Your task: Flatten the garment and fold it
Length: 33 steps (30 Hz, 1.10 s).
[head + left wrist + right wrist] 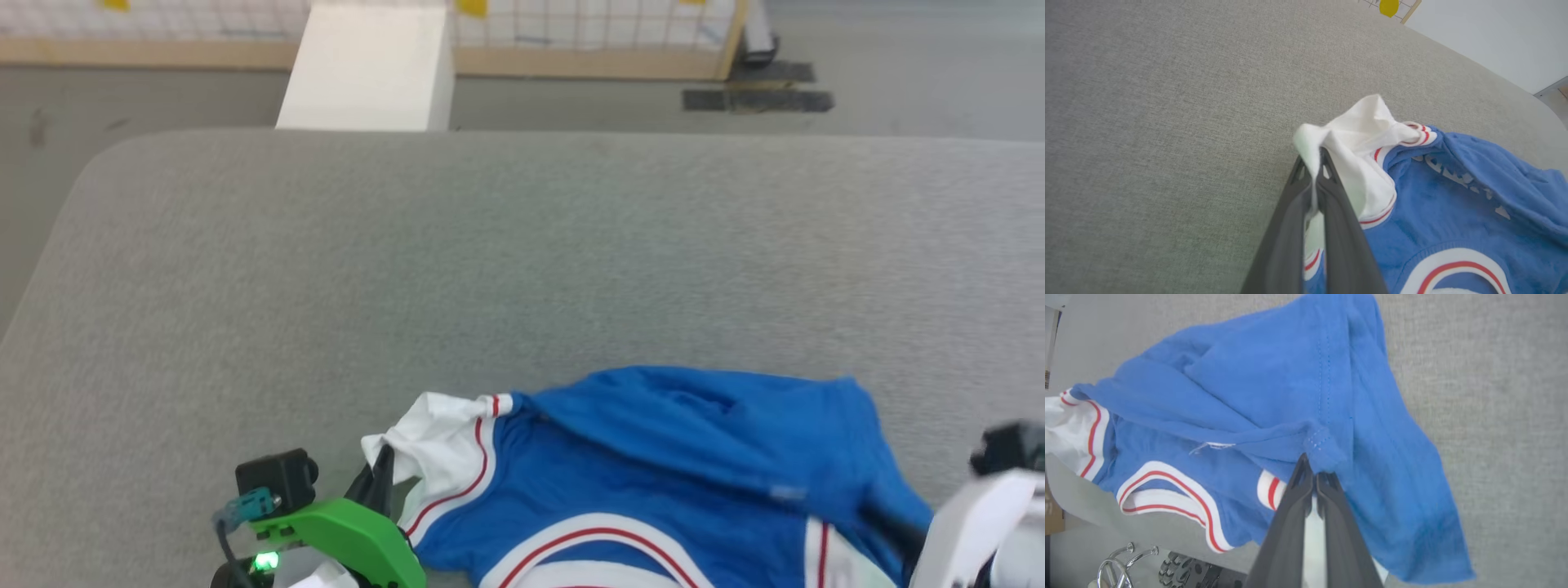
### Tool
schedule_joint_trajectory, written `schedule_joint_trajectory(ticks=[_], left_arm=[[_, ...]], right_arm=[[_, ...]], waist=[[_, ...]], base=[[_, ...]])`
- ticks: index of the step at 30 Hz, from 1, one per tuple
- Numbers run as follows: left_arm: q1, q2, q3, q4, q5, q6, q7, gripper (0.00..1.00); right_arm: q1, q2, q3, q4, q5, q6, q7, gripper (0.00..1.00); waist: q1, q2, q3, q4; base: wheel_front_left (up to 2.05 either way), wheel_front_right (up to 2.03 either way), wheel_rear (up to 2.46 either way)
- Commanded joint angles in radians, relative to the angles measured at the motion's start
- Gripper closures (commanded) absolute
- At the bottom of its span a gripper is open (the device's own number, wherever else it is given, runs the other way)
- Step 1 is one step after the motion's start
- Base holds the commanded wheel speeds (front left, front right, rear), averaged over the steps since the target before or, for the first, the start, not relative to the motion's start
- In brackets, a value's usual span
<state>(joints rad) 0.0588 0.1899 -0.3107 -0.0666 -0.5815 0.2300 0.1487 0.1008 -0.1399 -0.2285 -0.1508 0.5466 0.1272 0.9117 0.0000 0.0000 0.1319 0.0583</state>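
– Garment [669, 457] first: where is it lying on the grey table [326, 286]?

– It is lying crumpled at the table's near edge, toward the table's right side. The blue body is folding over itself, and the red-and-white striped neckline [1167, 486] is reaching that near edge. The rest of the table, out to its far edge and left corner, is showing bare grey cloth.

– What is the left gripper [1314, 163] doing?

– Its two dark fingers are pressing together on the white sleeve [1355, 134], pinching a fold of it and lifting it slightly off the table. In the head view the left gripper [380, 482] is sitting at the garment's left end, close to the table's near edge.

– And the right gripper [1314, 473]?

– Its fingers are closing tight on a stitched blue hem corner [1323, 449], with cloth bunching at the tips. That corner is rising off the table, while blue fabric is draping down around it onto the grey surface.

– Is the lettering showing?

– Some white lettering [1457, 179] is peeking out beneath a blue fold, too creased to read.
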Motion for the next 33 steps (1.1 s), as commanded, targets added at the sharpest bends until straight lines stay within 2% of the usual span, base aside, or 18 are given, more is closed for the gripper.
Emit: schedule_joint_trajectory(ticks=[1,4,8,14,18,20,22,26,33], left_arm=[[0.015,0.003,0.006,-0.001,-0.012,-0.003,-0.012,1.0],[0.022,-0.008,0.024,-0.006,-0.048,-0.023,-0.033,1.0],[-0.017,-0.001,0.053,-0.02,-0.102,-0.072,-0.038,1.0],[-0.231,0.084,0.089,-0.005,-0.108,-0.148,0.012,1.0],[-0.472,0.114,0.098,0.062,-0.108,-0.188,0.063,1.0],[-0.577,0.112,0.109,0.109,-0.124,-0.195,0.087,1.0],[-0.703,0.134,0.1,0.167,-0.101,-0.206,0.118,1.0],[-0.98,0.14,0.118,0.284,-0.087,-0.196,0.156,1.0],[-1.37,0.159,0.108,0.45,-0.003,-0.177,0.148,1.0]], right_arm=[[0.036,0.018,0.003,-0.021,0.011,0.003,0.021,1.0],[0.081,0.031,0.022,-0.05,0.028,0.003,0.063,1.0],[0.035,0.006,0.042,-0.077,0.059,0.003,0.116,1.0],[-0.189,-0.1,0.059,-0.08,0.094,0.003,0.236,1.0],[-0.404,-0.156,0.036,-0.027,0.1,0.003,0.307,1.0],[-0.499,-0.155,0.025,0.007,0.095,0.003,0.339,1.0],[-0.608,-0.154,0.018,0.04,0.076,0.003,0.365,1.0],[-0.853,-0.139,0.02,0.126,0.006,0.003,0.374,1.0],[-1.228,-0.095,0.037,0.302,-0.151,0.003,0.258,1.0]], waist=[[0.0,0.0,-0.058,-0.06],[0.0,0.0,-0.061,-0.073],[0.0,0.0,-0.056,-0.085],[0.0,0.0,-0.01,-0.085],[0.0,0.0,0.044,-0.076],[0.0,0.0,0.068,-0.077],[0.0,0.0,0.101,-0.079],[0.0,0.0,0.168,-0.1],[0.0,0.0,0.245,-0.128]], base=[[0.0,0.0,0.0],[0.0,0.0,0.0],[0.0,0.0,0.0],[0.0,0.0,0.0],[0.0,0.0,0.0],[0.0,0.0,0.0],[0.0,0.0,0.0],[0.0,0.0,0.0],[0.0,0.0,0.0]])
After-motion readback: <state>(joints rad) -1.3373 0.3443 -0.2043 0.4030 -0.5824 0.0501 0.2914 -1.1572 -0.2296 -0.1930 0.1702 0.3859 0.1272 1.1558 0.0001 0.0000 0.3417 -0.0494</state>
